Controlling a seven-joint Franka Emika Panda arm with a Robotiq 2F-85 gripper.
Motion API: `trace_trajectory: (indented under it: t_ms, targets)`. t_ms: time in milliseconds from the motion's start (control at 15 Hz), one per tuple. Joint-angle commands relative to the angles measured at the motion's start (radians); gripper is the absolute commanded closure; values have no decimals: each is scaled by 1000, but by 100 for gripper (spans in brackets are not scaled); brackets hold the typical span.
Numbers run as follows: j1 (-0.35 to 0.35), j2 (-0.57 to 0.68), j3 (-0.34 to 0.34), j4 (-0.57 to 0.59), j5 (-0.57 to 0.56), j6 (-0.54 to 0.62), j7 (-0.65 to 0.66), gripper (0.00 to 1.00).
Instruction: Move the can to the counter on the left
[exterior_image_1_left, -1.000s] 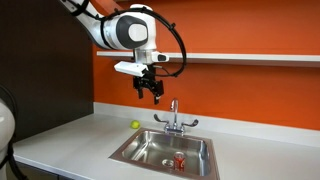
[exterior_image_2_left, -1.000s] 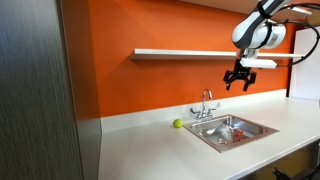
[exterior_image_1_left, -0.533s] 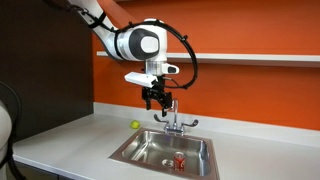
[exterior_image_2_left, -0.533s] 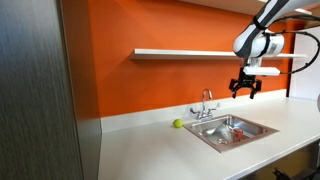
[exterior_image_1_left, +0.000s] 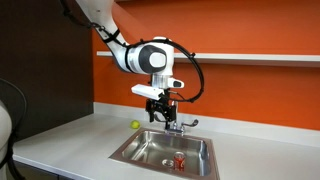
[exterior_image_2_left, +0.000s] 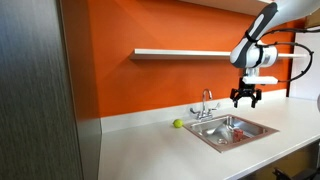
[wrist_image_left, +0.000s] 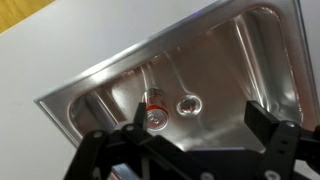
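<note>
One of each
One can (wrist_image_left: 155, 113), one sink (wrist_image_left: 232, 58) beneath the gripper (exterior_image_1_left: 162, 118); one ball (exterior_image_1_left: 136, 125), one faucet (exterior_image_2_left: 205, 104) near it.

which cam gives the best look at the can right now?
Wrist view: it looks down on the can, larger than in the other views, on the floor of the sink beside the drain. Exterior view 1 shows it smaller but still recognisable as a can; exterior view 2 shows it only as a small red shape in the basin.

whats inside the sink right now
The sink holds the can, beside the drain hole. In the wrist view the fingers cover part of the basin, so anything there cannot be seen.
</note>
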Motion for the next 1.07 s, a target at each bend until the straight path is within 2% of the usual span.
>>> trace_trajectory:
  t_ms: [0,267,333,1000]
  targets:
    - [-13,91,-2,46,45,33,-63,0]
    - [-20,135,1,56,89,62,-100,0]
    - [-18,115,9,31,52,58,-43,0]
    - [-18,144,11,50,73,80,-58,0]
